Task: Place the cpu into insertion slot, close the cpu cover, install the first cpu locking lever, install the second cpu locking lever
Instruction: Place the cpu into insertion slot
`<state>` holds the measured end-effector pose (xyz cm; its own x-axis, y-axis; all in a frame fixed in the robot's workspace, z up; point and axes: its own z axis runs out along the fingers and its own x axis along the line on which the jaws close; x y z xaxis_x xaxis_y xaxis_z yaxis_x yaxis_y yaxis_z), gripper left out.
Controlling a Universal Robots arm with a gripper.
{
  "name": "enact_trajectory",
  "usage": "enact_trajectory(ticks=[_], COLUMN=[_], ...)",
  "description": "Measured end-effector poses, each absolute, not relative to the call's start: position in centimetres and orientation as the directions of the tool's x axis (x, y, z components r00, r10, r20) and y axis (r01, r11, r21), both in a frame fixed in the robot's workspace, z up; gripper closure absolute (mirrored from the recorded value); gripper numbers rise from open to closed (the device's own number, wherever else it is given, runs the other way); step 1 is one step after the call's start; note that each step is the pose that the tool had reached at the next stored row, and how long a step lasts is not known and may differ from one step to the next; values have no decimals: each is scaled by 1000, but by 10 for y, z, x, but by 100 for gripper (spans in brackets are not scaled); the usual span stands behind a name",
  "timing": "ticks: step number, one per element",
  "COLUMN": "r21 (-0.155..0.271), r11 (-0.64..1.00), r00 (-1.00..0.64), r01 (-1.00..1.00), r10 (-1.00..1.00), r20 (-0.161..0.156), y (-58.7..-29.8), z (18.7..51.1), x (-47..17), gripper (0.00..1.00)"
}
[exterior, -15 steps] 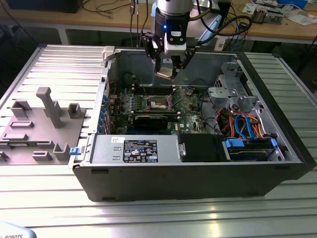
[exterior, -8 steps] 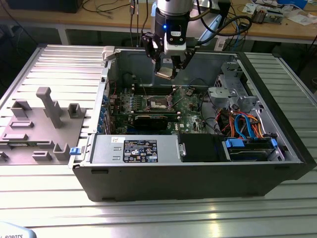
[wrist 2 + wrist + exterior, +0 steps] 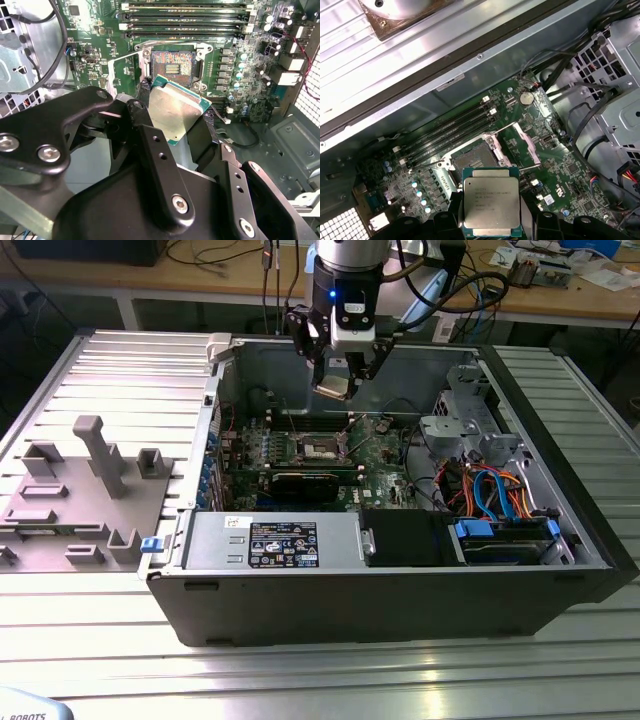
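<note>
So the gripper [image 3: 338, 380] is pinching the cpu [image 3: 332, 391] by its edges, hanging above the open computer case [image 3: 400, 600]. In the second wrist view the black fingers [image 3: 142, 122] sit on either side of the chip, which is tilted with its silvery face up. The first wrist view shows several lines of tiny print on that face, too small for me to make out.

Right below the gripper, on the green motherboard [image 3: 570, 170], the insertion slot [image 3: 472, 161] sits bare with its dark centre showing. The cpu is well clear of it, not touching. The cpu cover [image 3: 526, 144] is flipped open, just beside the slot.

Past the slot from the gripper are the long black memory slots [image 3: 450, 132]. On the far side of the board from the gripper, a grey power-supply box [image 3: 215, 540] carries a dark label [image 3: 283, 544] with white print.
</note>
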<state>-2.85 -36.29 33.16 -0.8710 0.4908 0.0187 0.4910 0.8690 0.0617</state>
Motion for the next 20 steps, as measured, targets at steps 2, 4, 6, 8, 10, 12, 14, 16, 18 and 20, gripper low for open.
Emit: enact_trajectory(ticks=[2, 4, 6, 8, 10, 12, 14, 16, 18, 20], r21=[62, 62, 62, 62, 62, 62, 62, 62, 62, 62], r11=[868, 861, 858, 858, 857, 856, 855, 854, 853, 852], r00=[-870, -864, -860, -860, -859, -858, -857, -857, -855, -854], r01=[493, 504, 509, 511, 512, 513, 515, 516, 518, 519], r10=[493, 504, 509, 510, 512, 513, 515, 516, 518, 519], r20=[19, 19, 19, 19, 19, 19, 19, 19, 19, 19], y=[-363, -363, -363, -363, -363, -363, -363, -363, -363, -363], z=[332, 332, 332, 332, 332, 332, 332, 332, 332, 332], x=[-29, -29, -29, -29, -29, -29, -29, -29, -29, -29], gripper=[46, 46, 46, 46, 46, 46, 46, 46, 46, 46])
